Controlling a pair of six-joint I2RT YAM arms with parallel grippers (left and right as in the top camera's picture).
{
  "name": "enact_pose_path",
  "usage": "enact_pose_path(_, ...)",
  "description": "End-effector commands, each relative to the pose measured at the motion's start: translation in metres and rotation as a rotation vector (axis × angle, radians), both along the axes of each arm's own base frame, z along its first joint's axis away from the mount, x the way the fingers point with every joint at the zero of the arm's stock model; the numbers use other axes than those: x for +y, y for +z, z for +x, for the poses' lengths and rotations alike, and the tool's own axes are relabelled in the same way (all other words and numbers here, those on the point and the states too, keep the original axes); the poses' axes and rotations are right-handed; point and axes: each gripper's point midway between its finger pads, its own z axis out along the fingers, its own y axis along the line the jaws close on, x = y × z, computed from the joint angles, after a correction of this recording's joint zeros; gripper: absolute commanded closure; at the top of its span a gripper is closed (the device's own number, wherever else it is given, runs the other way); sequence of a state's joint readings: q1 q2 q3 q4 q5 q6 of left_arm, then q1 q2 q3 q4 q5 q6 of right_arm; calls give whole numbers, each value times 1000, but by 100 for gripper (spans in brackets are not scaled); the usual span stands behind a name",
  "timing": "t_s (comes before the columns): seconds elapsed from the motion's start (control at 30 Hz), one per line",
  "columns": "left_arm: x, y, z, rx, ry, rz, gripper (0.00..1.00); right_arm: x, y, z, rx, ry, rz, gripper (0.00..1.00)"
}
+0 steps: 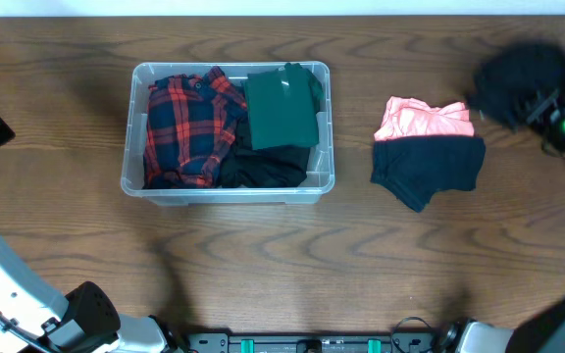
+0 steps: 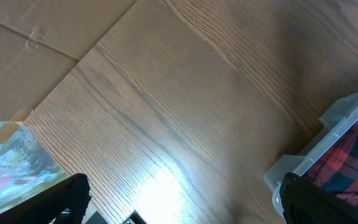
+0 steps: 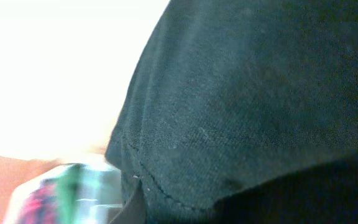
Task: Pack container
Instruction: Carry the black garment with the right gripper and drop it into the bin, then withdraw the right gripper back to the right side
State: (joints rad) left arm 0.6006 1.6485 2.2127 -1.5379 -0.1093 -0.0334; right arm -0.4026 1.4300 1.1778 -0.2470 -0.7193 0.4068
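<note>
— Holding anything, the right gripper (image 1: 562,126)?

— Its fingers are buried in cloth. A black garment (image 1: 520,71) hangs blurred at the far right of the table and fills the right wrist view, so the claw is judged clamped on it.

— And where is the container (image 1: 226,193)?

— It sits left of centre, with its long axis running left to right. A plaid shirt (image 1: 189,127) fills its left half, and a green garment (image 1: 282,108) lies over dark cloth in its right half.

— So which way does it lie from the loaded claw?

— It is to the left and well apart. A pink garment (image 1: 420,120) and dark shorts (image 1: 428,167) lie on the table between them. The carry probably has to cross above that pile.

— Is the left gripper (image 2: 185,186) not nearer?

— Yes, it is near the container's left end. The plaid-filled corner shows at the right of its view. Its fingers stand wide apart with only bare wood between them.
</note>
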Motion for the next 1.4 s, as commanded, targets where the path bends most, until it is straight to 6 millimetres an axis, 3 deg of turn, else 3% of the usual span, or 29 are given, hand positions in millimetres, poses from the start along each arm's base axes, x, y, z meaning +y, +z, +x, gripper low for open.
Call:
enact_pose_path(0.0, 2, 2, -2, -7, 20, 5, 2, 80, 56, -10, -129, 252, 87, 97)
enact_pose_path(0.1, 2, 2, -2, -7, 20, 5, 2, 145, 69, -12, -164, 421, 151, 97)
enact_pose_path(0.2, 2, 2, -2, -7, 20, 5, 2, 208, 60, -15, -158, 575, 178, 96)
enact_pose_path(0.33, 2, 2, -2, -7, 20, 5, 2, 284, 23, -20, -100, 747, 200, 96)
enact_pose_path(0.43, 2, 2, -2, -7, 20, 5, 2, 325, -10, -20, -74, 852, 214, 95)
enact_pose_path(0.57, 2, 2, -2, -7, 20, 5, 2, 365, -56, -35, 10, 1002, 260, 96)
enact_pose_path(0.77, 2, 2, -2, -6, 20, 5, 2, 370, -102, -47, 177, 1025, 269, 97)
enact_pose_path(0.93, 2, 2, -2, -7, 20, 5, 2, 368, -151, -59, 330, 935, 116, 92)
enact_pose_path(0.97, 2, 2, -2, -7, 20, 5, 2, 368, -159, -61, 344, 925, 70, 90)
enact_pose_path(1.0, 2, 2, -2, -7, 20, 5, 2, 369, -164, -65, 351, 925, 39, 78)
enact_pose_path(1.03, 2, 2, -2, -7, 20, 5, 2, 370, -166, -66, 345, 932, 17, 75)
enact_pose_path(1.17, 2, 2, -2, -6, 20, 5, 2, 367, -156, -63, 312, 920, -60, 45)
enact_pose_path(1.37, 2, 2, -2, -7, 20, 5, 2, 336, -100, -36, 216, 774, -283, 33)
